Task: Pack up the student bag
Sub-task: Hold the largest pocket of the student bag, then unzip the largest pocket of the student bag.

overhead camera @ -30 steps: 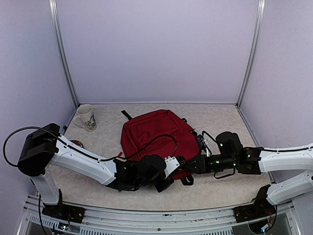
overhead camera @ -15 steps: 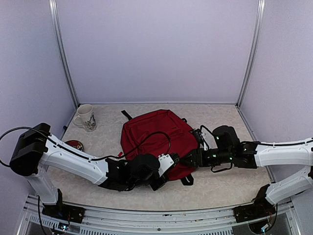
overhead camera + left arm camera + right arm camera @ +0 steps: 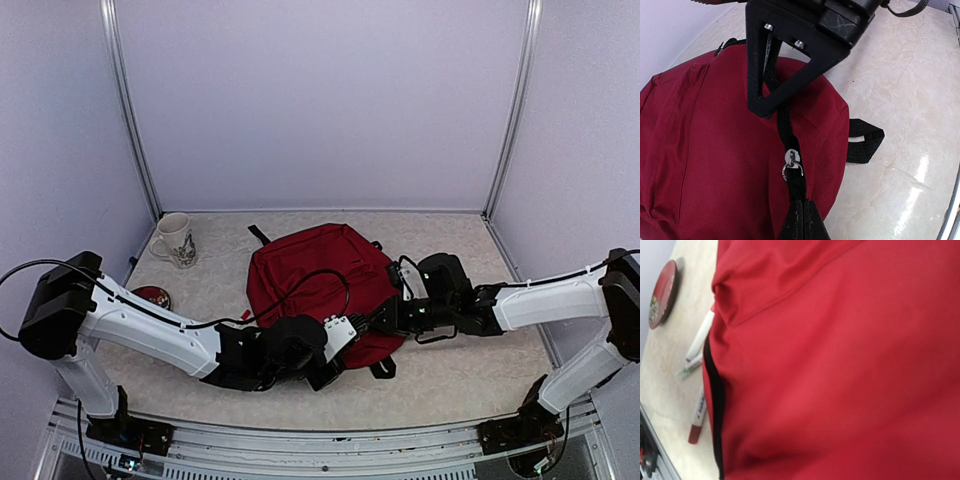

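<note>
Your left gripper (image 3: 801, 221) is pinched shut on the black pull (image 3: 789, 132) at the bag's near edge. The bag (image 3: 315, 270) lies flat mid-table and looks closed. The right gripper (image 3: 380, 323) sits at the bag's near-right corner, on the same pull just past its ring (image 3: 792, 166); its jaws are still closing.

If both arms haul that one pull in opposite directions, it may slip free, or the slider may jam rather than run. Nothing pins the bag, so a hard tug would likely drag it whole and sweep away the pens (image 3: 699, 342) just beside its left edge. The mug (image 3: 176, 240), beyond the bag's far-left corner, looks safe.
</note>
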`<state>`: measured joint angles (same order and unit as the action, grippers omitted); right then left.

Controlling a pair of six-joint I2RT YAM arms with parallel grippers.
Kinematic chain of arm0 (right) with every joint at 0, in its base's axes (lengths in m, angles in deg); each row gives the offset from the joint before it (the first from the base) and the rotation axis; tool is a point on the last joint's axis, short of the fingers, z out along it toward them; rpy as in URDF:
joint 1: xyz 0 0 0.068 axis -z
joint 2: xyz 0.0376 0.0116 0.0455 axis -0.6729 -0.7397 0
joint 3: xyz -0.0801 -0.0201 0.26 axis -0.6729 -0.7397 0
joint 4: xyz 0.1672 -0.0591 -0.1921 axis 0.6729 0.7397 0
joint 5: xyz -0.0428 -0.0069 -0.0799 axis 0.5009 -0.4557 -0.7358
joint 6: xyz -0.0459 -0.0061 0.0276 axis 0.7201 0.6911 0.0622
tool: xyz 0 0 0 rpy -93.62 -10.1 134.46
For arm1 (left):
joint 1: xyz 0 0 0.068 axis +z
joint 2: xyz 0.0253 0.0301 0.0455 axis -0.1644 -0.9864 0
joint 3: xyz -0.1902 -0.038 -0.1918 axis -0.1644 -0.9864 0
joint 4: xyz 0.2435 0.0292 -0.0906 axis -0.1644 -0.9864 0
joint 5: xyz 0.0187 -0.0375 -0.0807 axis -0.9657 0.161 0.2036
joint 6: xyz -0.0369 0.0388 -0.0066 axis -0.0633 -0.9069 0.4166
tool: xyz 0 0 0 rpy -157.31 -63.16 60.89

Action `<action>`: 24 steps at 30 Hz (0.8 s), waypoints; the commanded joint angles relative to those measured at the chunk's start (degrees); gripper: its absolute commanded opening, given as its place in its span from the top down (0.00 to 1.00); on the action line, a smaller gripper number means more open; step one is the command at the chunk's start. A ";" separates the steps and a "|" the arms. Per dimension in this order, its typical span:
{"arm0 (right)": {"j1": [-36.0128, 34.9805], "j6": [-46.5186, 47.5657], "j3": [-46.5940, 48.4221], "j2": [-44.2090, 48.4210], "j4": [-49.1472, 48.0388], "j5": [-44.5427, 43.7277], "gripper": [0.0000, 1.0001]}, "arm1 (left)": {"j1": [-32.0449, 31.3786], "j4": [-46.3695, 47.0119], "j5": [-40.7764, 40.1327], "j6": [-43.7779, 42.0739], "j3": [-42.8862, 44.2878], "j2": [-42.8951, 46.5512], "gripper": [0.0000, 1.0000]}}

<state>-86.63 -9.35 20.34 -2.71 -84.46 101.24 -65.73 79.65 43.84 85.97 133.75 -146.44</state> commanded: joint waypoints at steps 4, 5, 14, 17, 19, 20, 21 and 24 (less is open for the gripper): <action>5.04 -0.10 -3.36 5.15 -4.28 -3.85 1.00 | -0.35 -3.96 1.51 0.94 -1.96 4.67 1.00; 6.31 0.49 -4.13 6.40 -3.77 -3.87 1.00 | -0.23 -4.48 1.99 1.39 -2.48 5.33 1.00; 12.37 7.47 -4.67 14.16 2.78 -2.06 1.00 | 1.82 -7.35 1.23 5.73 -7.56 8.96 1.00; 12.61 8.46 -4.65 14.87 4.17 -1.60 1.00 | 2.67 -8.13 0.45 5.95 -8.62 11.41 1.00; 12.61 8.83 -4.52 14.47 3.59 0.54 1.00 | 2.66 -7.50 1.55 5.06 -8.64 12.66 1.00; 12.61 9.29 -4.08 13.91 3.91 2.12 0.98 | 2.63 -7.27 2.36 4.69 -8.28 12.89 1.00; 12.61 9.78 -3.28 13.26 5.12 3.21 0.88 | 2.60 -7.00 3.00 4.57 -7.82 12.92 1.00; 11.41 12.70 -0.29 14.35 12.49 1.92 0.74 | 2.62 -7.14 5.46 4.33 -6.10 12.40 1.00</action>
<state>-75.20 -1.06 16.14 10.69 -79.41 103.76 -63.11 73.34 45.99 90.67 125.66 -134.68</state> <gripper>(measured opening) 0.202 0.006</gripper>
